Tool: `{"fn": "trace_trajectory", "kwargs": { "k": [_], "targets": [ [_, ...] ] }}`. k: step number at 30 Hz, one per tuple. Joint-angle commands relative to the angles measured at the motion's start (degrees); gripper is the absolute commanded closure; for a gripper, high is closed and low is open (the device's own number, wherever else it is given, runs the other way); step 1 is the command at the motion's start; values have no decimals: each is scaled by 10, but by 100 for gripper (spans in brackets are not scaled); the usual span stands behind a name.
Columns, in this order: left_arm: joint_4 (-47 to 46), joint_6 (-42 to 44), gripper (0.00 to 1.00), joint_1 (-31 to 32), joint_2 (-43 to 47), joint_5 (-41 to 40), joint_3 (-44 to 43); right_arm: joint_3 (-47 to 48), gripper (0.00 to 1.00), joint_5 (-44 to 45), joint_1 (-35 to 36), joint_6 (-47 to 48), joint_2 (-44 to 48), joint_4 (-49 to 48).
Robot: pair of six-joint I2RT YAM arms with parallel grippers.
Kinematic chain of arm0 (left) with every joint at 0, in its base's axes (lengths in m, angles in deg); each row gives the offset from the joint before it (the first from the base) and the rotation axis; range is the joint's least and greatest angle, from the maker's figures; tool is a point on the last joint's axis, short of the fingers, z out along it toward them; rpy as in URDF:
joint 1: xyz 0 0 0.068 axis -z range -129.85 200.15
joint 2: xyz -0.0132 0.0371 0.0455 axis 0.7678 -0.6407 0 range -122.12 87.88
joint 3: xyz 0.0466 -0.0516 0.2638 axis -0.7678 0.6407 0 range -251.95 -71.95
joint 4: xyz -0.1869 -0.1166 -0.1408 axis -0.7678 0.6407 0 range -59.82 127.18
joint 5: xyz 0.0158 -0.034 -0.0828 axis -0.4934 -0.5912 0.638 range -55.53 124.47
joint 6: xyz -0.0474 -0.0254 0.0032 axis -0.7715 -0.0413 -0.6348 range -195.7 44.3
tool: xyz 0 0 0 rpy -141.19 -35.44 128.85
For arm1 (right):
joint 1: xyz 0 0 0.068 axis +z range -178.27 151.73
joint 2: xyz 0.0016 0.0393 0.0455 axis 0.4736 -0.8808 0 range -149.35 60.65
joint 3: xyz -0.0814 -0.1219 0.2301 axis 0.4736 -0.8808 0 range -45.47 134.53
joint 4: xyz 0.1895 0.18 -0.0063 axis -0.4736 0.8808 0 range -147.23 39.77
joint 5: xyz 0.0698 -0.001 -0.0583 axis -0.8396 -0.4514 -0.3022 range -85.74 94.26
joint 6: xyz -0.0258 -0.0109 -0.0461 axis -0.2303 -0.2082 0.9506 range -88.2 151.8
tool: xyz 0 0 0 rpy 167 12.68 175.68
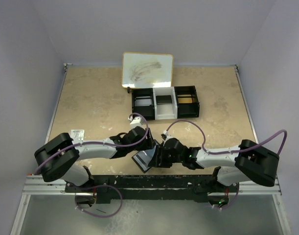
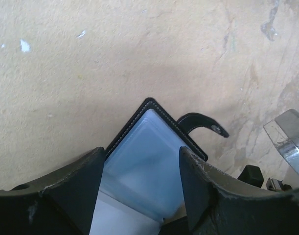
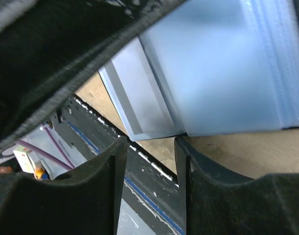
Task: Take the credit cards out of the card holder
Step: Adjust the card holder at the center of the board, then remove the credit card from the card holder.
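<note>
Since the card holder (image 1: 147,159) is a light, floppy bifold with a glossy grey-blue lining, it will probably slide or fold rather than resist. Pinning one black flap while pinching an exposed card edge looks the surest hold. It lies open near the front edge of the counter (image 1: 90,98), between both arms, with its snap tab (image 2: 200,122) splayed out. The left end effector (image 2: 140,159) is spread above the lining. The right end effector (image 3: 150,147) is spread too, with nothing between its fingers. The beige counter is scuffed, plain walls close it in, and a compartment tray (image 1: 198,103) sits well behind.
</note>
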State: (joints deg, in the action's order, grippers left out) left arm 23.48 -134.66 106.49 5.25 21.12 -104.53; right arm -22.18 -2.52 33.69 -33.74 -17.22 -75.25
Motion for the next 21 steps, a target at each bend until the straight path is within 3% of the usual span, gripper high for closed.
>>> {"fn": "trace_trajectory", "kwargs": {
  "k": [1,6,9,12,15,21],
  "targets": [
    [17,42,40,2,2,-35,-50,-34,52,62,3,-43,55,12],
    [107,39,37,3,75,-107,-55,-36,53,103,1,-19,150,97],
    [150,16,38,3,157,-133,-23,-25,53,99,-9,38,176,80],
    [171,-12,40,3,219,-116,18,9,55,57,-28,95,143,54],
    [170,-39,45,3,261,-47,65,53,60,22,-36,137,82,48],
    [157,-81,51,21,297,19,111,88,64,-25,-50,165,-16,20]
  ]
}}
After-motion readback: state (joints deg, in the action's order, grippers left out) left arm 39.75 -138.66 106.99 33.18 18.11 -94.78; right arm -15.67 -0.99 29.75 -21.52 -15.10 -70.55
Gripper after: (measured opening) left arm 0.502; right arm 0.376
